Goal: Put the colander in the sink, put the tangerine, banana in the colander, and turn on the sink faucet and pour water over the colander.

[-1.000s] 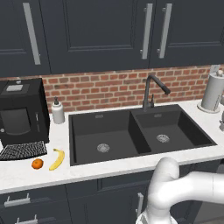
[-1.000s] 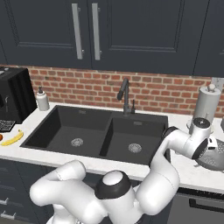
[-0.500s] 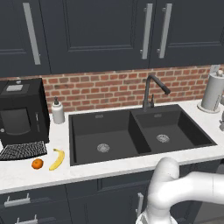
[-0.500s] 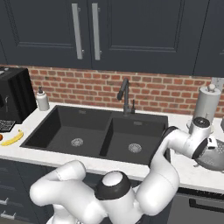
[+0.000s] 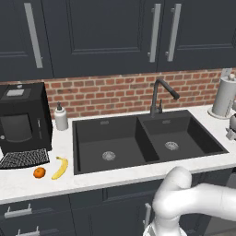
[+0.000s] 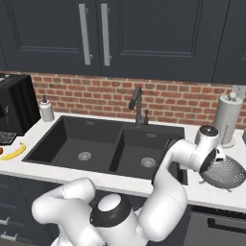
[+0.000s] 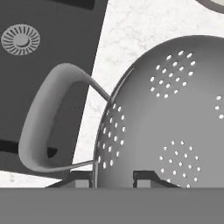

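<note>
Two fingertips of our pincer [image 7: 113, 178] sat on either side of the colander [image 7: 175, 118] rim, jaws narrow and closing on it beside the loop handle [image 7: 48, 127]; we couldn't confirm a firm grip. We had the colander on the white counter [image 6: 211, 192] just right of the sink [image 6: 96, 144], near the paper towel holder [image 6: 227, 117]. Banana [image 5: 60, 168] and tangerine [image 5: 39, 172] lay side by side on the counter left of the sink. Faucet [image 5: 159, 94] stood behind the basins.

Silvery-grey colander [image 7: 175, 118] with clustered holes, lower right; black sink [image 5: 138, 143]; yellow banana [image 5: 60, 167]; orange tangerine [image 5: 39, 172]; red-brick backsplash [image 5: 115, 94].
</note>
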Robot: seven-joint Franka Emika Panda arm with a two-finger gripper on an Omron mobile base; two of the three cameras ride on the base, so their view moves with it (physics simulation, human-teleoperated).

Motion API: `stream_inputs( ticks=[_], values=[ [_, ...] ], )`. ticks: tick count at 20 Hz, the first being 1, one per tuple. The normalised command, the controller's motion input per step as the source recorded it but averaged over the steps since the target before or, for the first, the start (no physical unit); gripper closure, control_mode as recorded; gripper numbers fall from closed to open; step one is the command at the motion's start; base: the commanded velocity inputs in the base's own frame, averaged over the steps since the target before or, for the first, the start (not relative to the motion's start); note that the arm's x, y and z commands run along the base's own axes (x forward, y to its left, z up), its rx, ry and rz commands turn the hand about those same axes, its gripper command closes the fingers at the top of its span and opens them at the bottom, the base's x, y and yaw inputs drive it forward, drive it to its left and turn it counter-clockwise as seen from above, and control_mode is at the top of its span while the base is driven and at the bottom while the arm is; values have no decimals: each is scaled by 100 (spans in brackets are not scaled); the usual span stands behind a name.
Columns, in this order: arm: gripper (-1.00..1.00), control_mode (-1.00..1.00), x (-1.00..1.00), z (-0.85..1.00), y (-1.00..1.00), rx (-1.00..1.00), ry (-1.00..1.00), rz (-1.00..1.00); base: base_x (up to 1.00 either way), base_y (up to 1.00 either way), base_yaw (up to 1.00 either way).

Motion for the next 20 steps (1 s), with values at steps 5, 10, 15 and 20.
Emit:
stream_inputs(
  ticks=[5, 10, 15, 20],
  values=[
    [100, -100, -8, 0, 91, -5, -11, 19, 0, 0, 0],
    [100, -100, 0, 0, 77, 0, -9, 33, 0, 0, 0],
    [100, -100, 0, -3, 61, 0, -2, 53, 0, 0, 0],
    [100, -100, 0, 1, 47, 0, 0, 54, 0, 0, 0]
  ],
)
